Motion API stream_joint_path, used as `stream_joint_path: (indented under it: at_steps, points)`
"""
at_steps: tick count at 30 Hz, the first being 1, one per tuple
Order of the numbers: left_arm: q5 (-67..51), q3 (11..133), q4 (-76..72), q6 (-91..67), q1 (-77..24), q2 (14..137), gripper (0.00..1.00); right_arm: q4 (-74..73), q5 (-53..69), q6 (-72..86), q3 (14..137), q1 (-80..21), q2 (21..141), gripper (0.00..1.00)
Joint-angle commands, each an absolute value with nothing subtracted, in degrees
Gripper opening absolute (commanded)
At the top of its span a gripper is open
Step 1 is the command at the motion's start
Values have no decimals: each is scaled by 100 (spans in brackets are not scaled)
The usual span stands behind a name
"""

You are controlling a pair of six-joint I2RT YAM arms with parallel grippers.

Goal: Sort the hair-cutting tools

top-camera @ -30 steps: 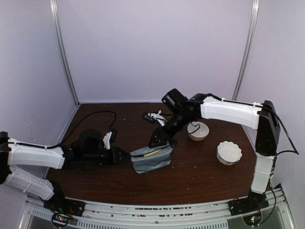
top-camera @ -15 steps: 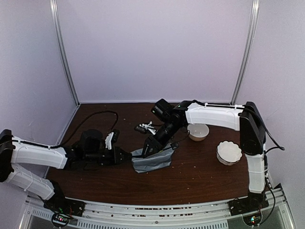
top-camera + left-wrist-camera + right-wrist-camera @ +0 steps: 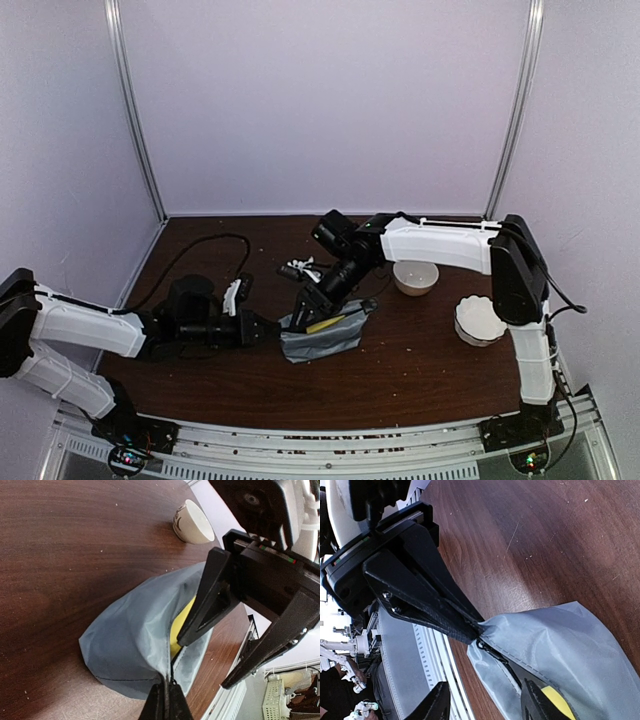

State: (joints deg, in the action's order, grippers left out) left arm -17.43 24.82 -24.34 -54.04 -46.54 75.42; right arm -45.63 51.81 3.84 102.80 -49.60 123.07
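The grey zip pouch (image 3: 322, 338) lies mid-table with its mouth open and a yellow thing (image 3: 325, 322) inside. My left gripper (image 3: 268, 328) is shut on the pouch's left end by the zip, seen close in the left wrist view (image 3: 165, 700). My right gripper (image 3: 303, 312) is open at the pouch mouth. One of its fingers (image 3: 205, 605) reaches into the opening beside the yellow thing (image 3: 182, 625); the other stays outside.
Two white bowls stand to the right, one (image 3: 415, 277) behind the other (image 3: 480, 320). A black cable (image 3: 200, 245) loops at the back left. Pale walls close the back and sides.
My right gripper has moved left and down, from above the pouch's right end to its open mouth near my left gripper. The left gripper has kept its hold.
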Motion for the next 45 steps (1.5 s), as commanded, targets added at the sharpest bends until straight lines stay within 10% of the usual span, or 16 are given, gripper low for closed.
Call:
stream_joint_path:
  at_steps: [1, 45]
  points:
    - [-1943, 2387, -3133, -5436, -4622, 7614, 0, -4539, 5323, 507, 10423, -5010, 12435, 49]
    - [-1986, 2329, -3243, -5477, -4627, 7642, 0, -4221, 5676, 820, 10517, -5054, 12662, 29]
